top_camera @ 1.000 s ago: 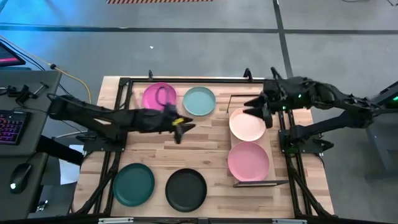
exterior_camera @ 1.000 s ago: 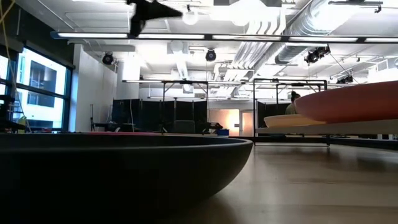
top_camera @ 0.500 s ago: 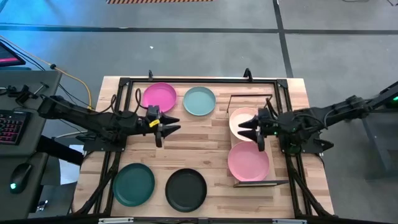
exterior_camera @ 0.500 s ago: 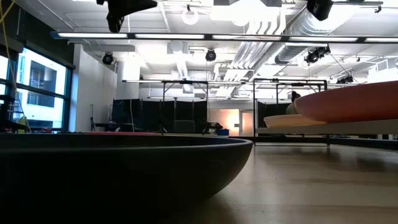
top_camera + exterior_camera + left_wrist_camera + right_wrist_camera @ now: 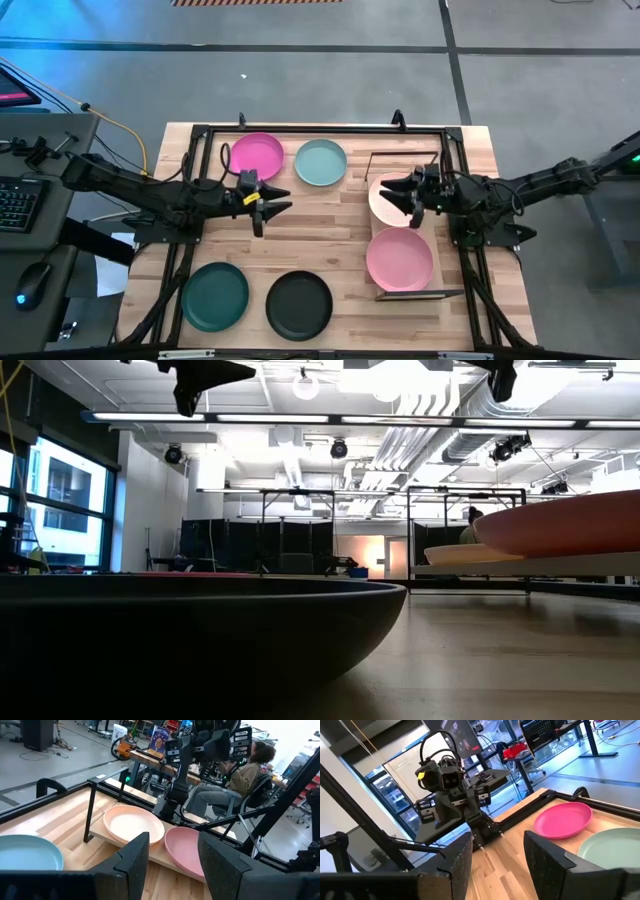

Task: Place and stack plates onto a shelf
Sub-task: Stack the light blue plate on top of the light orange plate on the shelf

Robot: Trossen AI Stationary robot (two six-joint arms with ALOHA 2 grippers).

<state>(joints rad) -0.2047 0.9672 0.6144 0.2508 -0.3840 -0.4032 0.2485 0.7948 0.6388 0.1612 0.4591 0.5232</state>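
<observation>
Six plates: magenta plate (image 5: 255, 155), teal plate (image 5: 321, 162), cream-peach plate (image 5: 384, 202), pink plate (image 5: 399, 259), dark green plate (image 5: 215, 296), black plate (image 5: 299, 304) (two sit on the one shelf (image 5: 435, 232)), plus two arms.

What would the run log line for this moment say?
shelf: cream-peach plate, light pink plate | table: magenta, teal, green, black | left tool open, empty | right tool open over cream-peach plate

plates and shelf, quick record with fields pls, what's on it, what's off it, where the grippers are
on shelf: cream-peach plate, light pink plate, side by side on the shelf
on table: magenta plate, pale teal plate, dark green plate, black plate
left gripper: open, empty, above bare table
right gripper: open, empty, over the cream-peach plate
</observation>
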